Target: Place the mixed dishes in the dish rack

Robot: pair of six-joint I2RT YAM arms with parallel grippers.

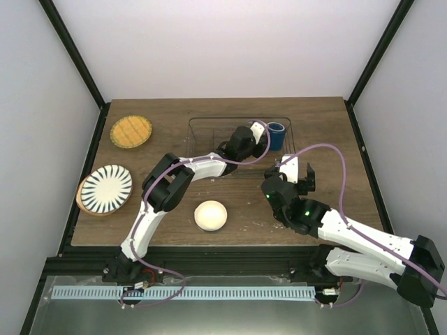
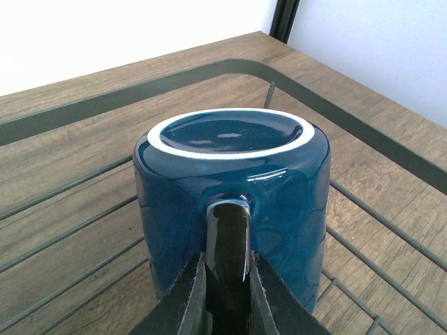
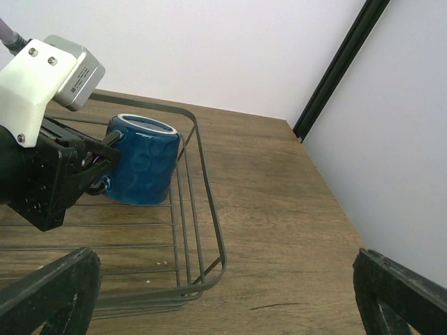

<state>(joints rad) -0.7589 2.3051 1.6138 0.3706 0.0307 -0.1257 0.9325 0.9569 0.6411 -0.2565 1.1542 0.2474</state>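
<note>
The dark blue cup (image 1: 277, 135) stands upside down in the far right corner of the wire dish rack (image 1: 202, 124). My left gripper (image 1: 261, 134) is shut on the cup's handle (image 2: 228, 237), with a finger on each side; the cup (image 2: 230, 174) fills the left wrist view. My right gripper (image 1: 297, 174) is open and empty, just outside the rack's near right corner (image 3: 209, 230). The orange-yellow plate (image 1: 130, 132) lies at the far left. The striped plate (image 1: 106, 188) lies on the tan plate (image 1: 82, 201) at the left edge. The cream bowl (image 1: 211, 215) sits near the front.
The rack's rim wire (image 2: 335, 105) rises behind and to the right of the cup. In the right wrist view the cup (image 3: 142, 167) and the left gripper (image 3: 63, 174) show inside the rack. Black frame posts (image 1: 370, 63) stand at the table's far corners.
</note>
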